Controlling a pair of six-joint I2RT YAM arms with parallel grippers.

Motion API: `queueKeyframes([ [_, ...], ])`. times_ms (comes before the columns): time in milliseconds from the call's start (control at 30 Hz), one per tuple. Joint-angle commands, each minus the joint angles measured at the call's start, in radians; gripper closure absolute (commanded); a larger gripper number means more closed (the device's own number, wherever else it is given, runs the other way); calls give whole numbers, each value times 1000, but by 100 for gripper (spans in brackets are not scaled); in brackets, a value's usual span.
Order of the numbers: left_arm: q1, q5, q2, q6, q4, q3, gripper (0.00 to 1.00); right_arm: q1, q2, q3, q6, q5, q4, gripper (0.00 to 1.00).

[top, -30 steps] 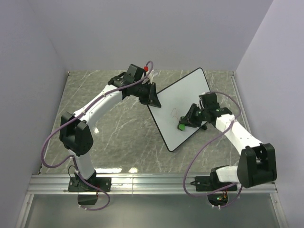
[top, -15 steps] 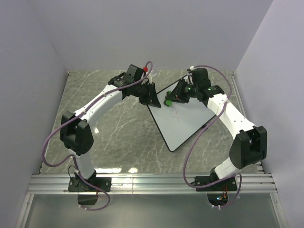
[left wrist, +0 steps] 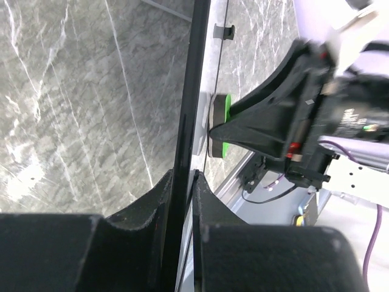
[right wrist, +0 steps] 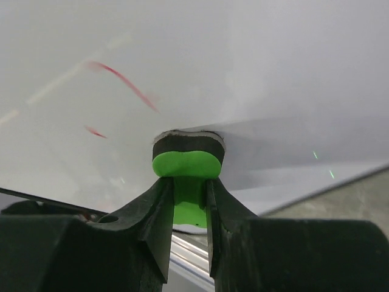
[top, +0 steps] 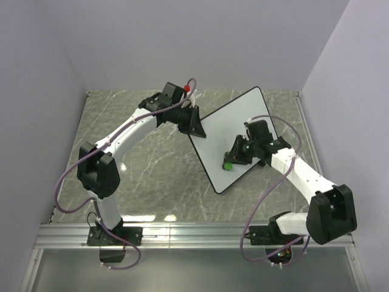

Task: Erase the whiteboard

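The whiteboard (top: 228, 121) lies tilted on the marble table, white with a thin black rim. My left gripper (top: 196, 126) is shut on its left edge; in the left wrist view the black rim (left wrist: 188, 109) runs between the jaws. My right gripper (top: 234, 159) is shut on the green eraser (top: 227, 165), whose black pad is pressed on the board's near part. In the right wrist view the eraser (right wrist: 187, 164) touches the white surface, with faint red marks (right wrist: 124, 82) up and left of it. The eraser also shows in the left wrist view (left wrist: 220, 125).
The grey marble table (top: 146, 164) is enclosed by pale walls on three sides. An aluminium rail (top: 194, 234) runs along the near edge at the arm bases. Purple cables loop beside both arms.
My right gripper swept the eraser from the board's near part to its far left part, then back down to the near part. The left gripper kept still on the board's edge.
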State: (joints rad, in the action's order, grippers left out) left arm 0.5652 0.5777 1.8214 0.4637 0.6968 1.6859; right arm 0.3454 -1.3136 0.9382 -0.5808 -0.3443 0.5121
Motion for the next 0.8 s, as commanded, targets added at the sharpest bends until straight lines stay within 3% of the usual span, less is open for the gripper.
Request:
queueKeyframes([
  [0, 53, -171, 67, -80, 66, 3, 100, 4, -13, -108, 41, 73, 36, 100],
  [233, 53, -170, 67, -99, 79, 14, 100, 0, -67, -36, 12, 82, 35, 100],
  [567, 53, -164, 41, -106, 69, -32, 100, -2, -193, 494, -57, 76, 42, 100],
  [767, 53, -165, 32, -108, 67, -42, 100, 0, -234, 521, -80, 62, 19, 100],
])
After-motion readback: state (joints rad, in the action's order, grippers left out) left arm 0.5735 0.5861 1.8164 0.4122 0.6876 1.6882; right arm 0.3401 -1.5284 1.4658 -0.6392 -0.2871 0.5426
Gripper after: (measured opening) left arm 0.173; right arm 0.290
